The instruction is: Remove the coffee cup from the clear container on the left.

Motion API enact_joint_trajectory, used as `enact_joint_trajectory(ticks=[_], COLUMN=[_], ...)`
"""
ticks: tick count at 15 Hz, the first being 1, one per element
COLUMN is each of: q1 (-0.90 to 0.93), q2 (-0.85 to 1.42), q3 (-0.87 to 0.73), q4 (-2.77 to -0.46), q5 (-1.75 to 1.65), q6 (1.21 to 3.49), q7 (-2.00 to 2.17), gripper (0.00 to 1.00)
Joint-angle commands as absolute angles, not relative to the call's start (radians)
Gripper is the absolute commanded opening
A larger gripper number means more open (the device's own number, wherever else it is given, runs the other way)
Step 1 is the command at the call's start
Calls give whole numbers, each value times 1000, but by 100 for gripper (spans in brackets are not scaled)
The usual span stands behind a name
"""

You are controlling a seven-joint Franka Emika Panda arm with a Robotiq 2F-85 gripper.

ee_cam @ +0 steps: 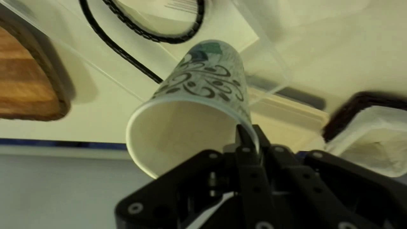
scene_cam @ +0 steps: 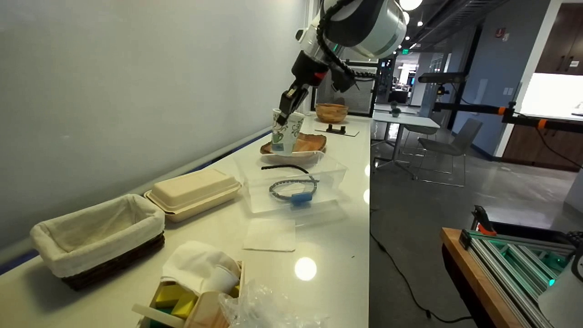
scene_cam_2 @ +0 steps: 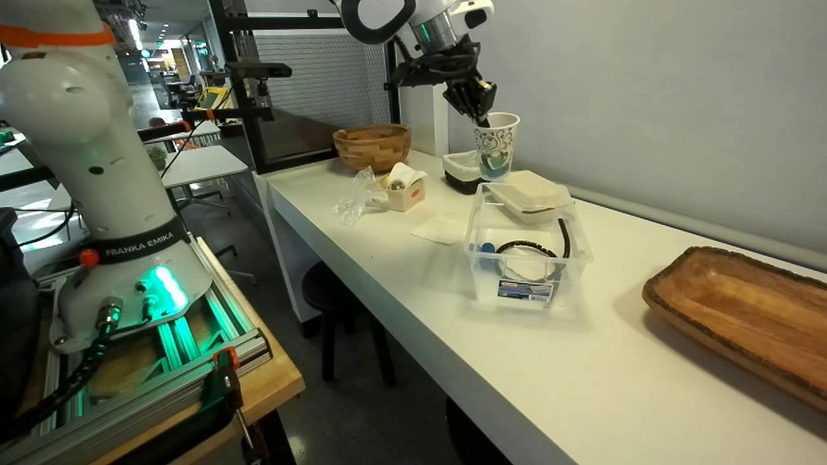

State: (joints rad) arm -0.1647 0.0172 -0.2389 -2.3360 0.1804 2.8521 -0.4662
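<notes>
Gripper point(ee_cam: 250, 131) pinches coffee cup point(ee_cam: 206, 76) by rim above clear container point(scene_cam_2: 486, 284), & we've wood tray point(scene_cam_2: 762, 313) at right (ext. view).

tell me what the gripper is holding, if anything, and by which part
The gripper holds the coffee cup by its rim, one jaw inside the cup and the other outside the wall.

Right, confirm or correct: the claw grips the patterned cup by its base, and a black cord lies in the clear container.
Not the base: the wrist view shows the claw gripping the patterned cup by its rim. A black cord does lie in the clear container.
</notes>
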Motion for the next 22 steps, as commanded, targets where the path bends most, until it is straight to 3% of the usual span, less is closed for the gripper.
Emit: enact_joint_trajectory(ticks=[1,4,5,13,22], q1=[-104,-15,-60,16,243], q2=[-92,-139,-86,-122,64], q3=[-174,-133,-140,-147,-123], q4=[-2453,-2514,-2446,-2480,-2231], q5=[251,382,298,420,756], q6=[2923,2938,2920,2915,2841], q7=[-609,-765,-639,-763,-1202], gripper=[1,1,4,1,1])
